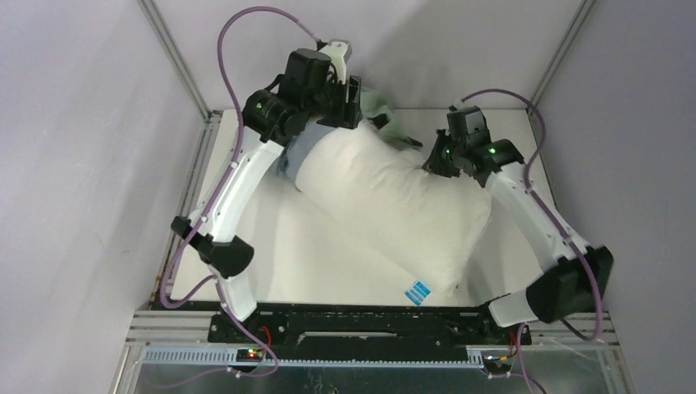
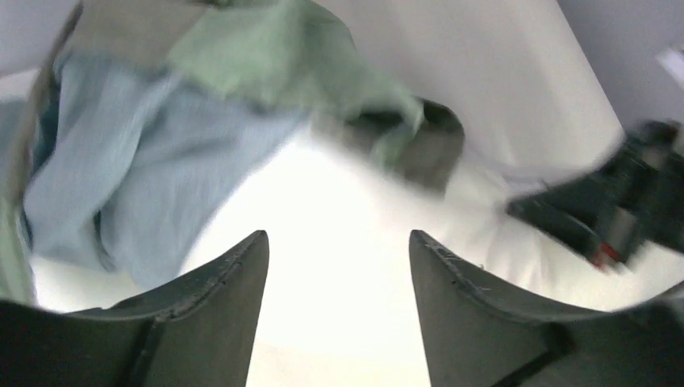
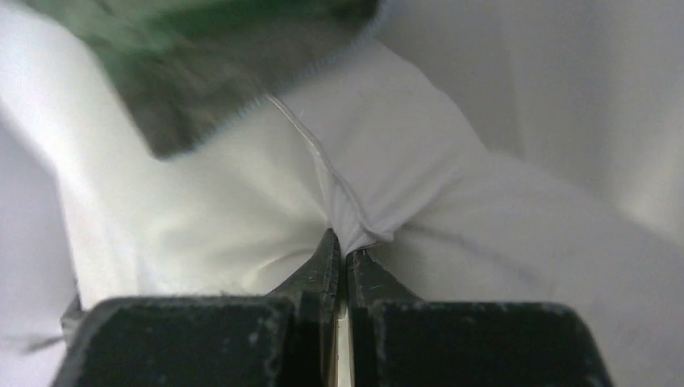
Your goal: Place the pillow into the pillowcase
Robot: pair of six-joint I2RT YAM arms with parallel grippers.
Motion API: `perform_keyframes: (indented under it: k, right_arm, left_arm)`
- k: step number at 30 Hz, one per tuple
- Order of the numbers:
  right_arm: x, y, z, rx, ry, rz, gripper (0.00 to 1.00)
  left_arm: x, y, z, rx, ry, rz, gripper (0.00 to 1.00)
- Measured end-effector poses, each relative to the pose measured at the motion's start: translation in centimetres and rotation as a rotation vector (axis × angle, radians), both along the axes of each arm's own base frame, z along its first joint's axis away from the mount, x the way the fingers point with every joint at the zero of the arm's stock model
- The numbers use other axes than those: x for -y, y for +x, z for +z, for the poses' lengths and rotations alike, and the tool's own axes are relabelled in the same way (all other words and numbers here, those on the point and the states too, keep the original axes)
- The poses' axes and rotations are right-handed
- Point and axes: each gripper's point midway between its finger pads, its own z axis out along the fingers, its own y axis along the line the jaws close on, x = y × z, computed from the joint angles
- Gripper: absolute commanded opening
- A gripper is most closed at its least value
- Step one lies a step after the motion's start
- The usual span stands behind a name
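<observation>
The plump off-white pillow [image 1: 394,205] lies slantwise across the table, its blue-printed tag [image 1: 417,291] at the near end. Its far end sits against the crumpled blue-grey pillowcase [image 1: 299,152], whose pale green inner side [image 1: 384,116] is bunched up behind. My left gripper [image 1: 346,97] hovers over that far end. In the left wrist view it [image 2: 339,246] is open, with only the pillow [image 2: 339,322] below and the pillowcase [image 2: 137,185] ahead on the left. My right gripper [image 3: 345,246] is shut on a fold of the pillow [image 3: 403,185] at its stitched seam, and the pillowcase [image 3: 218,72] lies just beyond.
The white table top [image 1: 304,254] shows bare on the near left of the pillow. Grey walls with metal corner posts [image 1: 176,57] close in the back and both sides. The right arm [image 1: 525,205] runs along the pillow's right side.
</observation>
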Motion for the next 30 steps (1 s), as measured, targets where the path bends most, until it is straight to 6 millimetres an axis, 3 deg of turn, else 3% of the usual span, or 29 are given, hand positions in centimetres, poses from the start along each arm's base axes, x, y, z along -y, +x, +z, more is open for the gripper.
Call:
perform_keyframes:
  k: [2, 4, 8, 10, 11, 13, 16, 19, 24, 27, 30]
  right_arm:
    - [1.6, 1.7, -4.2, -0.086, -0.013, -0.06, 0.0]
    - [2.8, 3.0, -6.4, -0.114, -0.017, -0.106, 0.0]
    - [3.8, 4.1, -6.5, -0.094, -0.007, -0.135, 0.02]
    - [3.4, 4.1, -6.3, -0.088, 0.003, -0.121, 0.27]
    - [3.3, 4.0, -6.2, -0.084, 0.003, -0.113, 0.46]
    - [3.2, 4.0, -6.0, -0.07, -0.01, -0.099, 0.74]
    - [2.8, 3.6, -5.1, -0.018, -0.065, -0.074, 0.9]
    - [0.3, 2.4, -2.9, 0.08, -0.142, 0.016, 0.94]
    - [-6.6, -0.3, 0.0, 0.245, -0.213, 0.246, 0.97]
    - [-8.9, -0.1, -0.9, 0.275, -0.28, 0.315, 0.97]
    - [-9.6, 1.2, -4.5, 0.237, -0.379, 0.334, 0.97]
  left_arm:
    - [-0.6, -0.7, -0.7, -0.004, 0.015, 0.016, 0.73]
    - [-1.7, -1.6, -1.8, -0.009, 0.042, 0.043, 0.74]
    - [-5.5, -2.8, -5.4, -0.019, 0.118, 0.143, 0.75]
    - [-6.9, -2.1, -7.4, -0.027, 0.144, 0.194, 0.76]
    - [-7.7, -1.4, -8.7, -0.036, 0.159, 0.224, 0.77]
    - [-8.8, 0.2, -11.2, -0.058, 0.184, 0.271, 0.77]
    - [-10.0, 3.2, -14.6, -0.09, 0.209, 0.335, 0.79]
    - [-11.1, 5.8, -16.7, -0.102, 0.213, 0.382, 0.79]
    - [-12.4, 8.8, -17.8, -0.093, 0.153, 0.404, 0.78]
    - [-12.2, 10.0, -18.8, -0.098, 0.127, 0.387, 0.76]
    - [-11.1, 10.6, -20.8, -0.132, 0.118, 0.351, 0.76]
